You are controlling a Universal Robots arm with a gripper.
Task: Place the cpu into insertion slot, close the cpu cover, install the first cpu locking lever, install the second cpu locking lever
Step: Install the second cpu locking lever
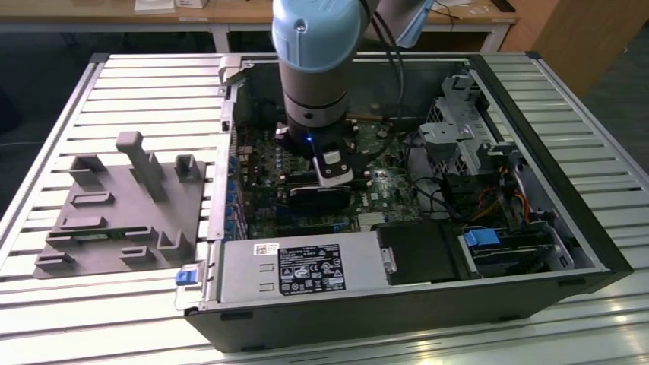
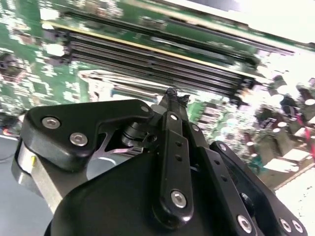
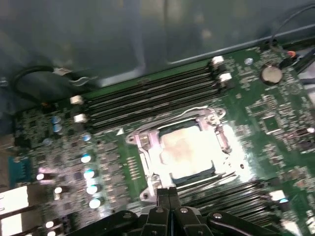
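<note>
CPU seated face-up in the socket, closed pincer poised just beside it.

The cpu (image 3: 189,147), a thin, stiff, light, probably fragile chip best handled by its edges, lies flat in the insertion slot (image 3: 147,169), square, so with no long axis. The cpu cover (image 3: 222,140) frames it. The gripper (image 3: 169,192), fingers pressed together and empty, sits beside the insertion slot, memory slots (image 3: 152,96) beyond.

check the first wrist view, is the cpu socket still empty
No: in the first wrist view the cpu with its pale metal face already lies in the insertion slot, with the cpu cover framing it.
</note>
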